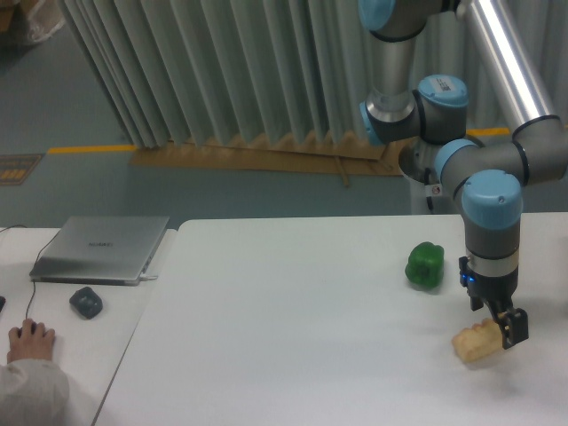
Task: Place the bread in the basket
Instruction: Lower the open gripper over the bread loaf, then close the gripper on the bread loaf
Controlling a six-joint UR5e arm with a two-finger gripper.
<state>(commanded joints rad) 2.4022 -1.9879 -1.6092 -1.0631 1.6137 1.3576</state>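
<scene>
While the bread point(477, 343) lies tabled, fingers point(513, 328) hover open above it.

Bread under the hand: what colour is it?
Golden tan, the bread has a bumpy top; it shows in the fixed camera view, partly covered by the hand.

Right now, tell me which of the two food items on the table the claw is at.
The bread, the tan ridged loaf at the right. The claw sits over its right end; the green pepper lies apart, up and left.
</scene>
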